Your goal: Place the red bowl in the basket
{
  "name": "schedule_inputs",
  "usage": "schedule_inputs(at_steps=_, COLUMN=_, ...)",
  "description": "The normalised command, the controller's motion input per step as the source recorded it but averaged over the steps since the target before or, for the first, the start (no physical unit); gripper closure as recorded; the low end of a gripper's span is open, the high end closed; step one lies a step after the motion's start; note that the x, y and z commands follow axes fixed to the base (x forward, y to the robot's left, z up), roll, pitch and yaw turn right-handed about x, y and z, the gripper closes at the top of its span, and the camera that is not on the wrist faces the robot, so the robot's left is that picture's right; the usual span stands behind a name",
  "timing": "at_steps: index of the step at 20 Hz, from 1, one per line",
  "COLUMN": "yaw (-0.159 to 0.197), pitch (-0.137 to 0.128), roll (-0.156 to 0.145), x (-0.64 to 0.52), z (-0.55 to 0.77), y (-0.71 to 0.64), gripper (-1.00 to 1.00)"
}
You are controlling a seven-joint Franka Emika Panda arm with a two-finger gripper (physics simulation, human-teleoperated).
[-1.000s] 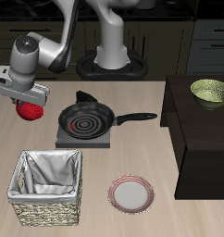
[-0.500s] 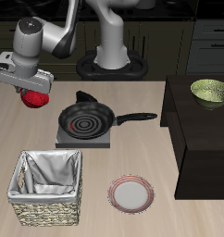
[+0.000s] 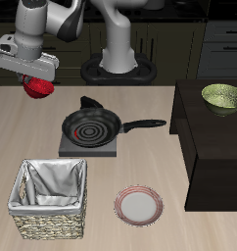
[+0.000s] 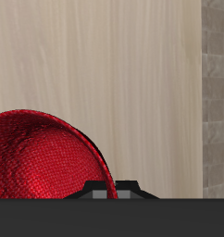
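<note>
The red bowl [image 3: 37, 89] hangs high above the table near its back edge, held under my gripper [image 3: 35, 80], which is shut on its rim. In the wrist view the red bowl [image 4: 44, 157] fills the area beside the gripper body, its textured surface over bare wood. The basket [image 3: 50, 199], woven wicker with a grey cloth lining, stands near the table's front edge, well below and in front of the bowl, and holds nothing.
A black frying pan [image 3: 92, 126] sits on a grey burner plate [image 3: 88, 147] in the middle. A pale plate with a pink rim [image 3: 138, 205] lies beside the basket. An olive-green bowl [image 3: 223, 96] rests on a dark cabinet [image 3: 214, 147].
My gripper has risen with the red bowl, lifting it higher above the table and slightly farther back. Nothing else moved.
</note>
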Motion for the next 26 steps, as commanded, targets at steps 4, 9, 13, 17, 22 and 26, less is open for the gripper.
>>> schedule_inputs(at_steps=4, yaw=-0.002, pitch=-0.058, roll=-0.003, x=-0.19, z=0.51, y=0.05, gripper=1.0)
schedule_inputs(at_steps=9, yaw=0.015, pitch=-0.065, roll=-0.003, x=-0.22, z=0.42, y=0.03, gripper=1.0)
schedule_inputs(at_steps=13, yaw=0.024, pitch=-0.025, roll=0.002, x=-0.2, z=0.23, y=0.09, gripper=1.0)
schedule_inputs(at_steps=17, yaw=0.034, pitch=-0.006, roll=0.01, x=-0.08, z=0.16, y=0.16, gripper=1.0)
schedule_inputs(at_steps=22, yaw=0.032, pitch=-0.023, roll=0.021, x=0.16, z=0.2, y=0.23, gripper=1.0)
schedule_inputs(at_steps=26, yaw=-0.005, pitch=-0.013, roll=0.092, x=0.29, z=0.32, y=0.41, gripper=1.0)
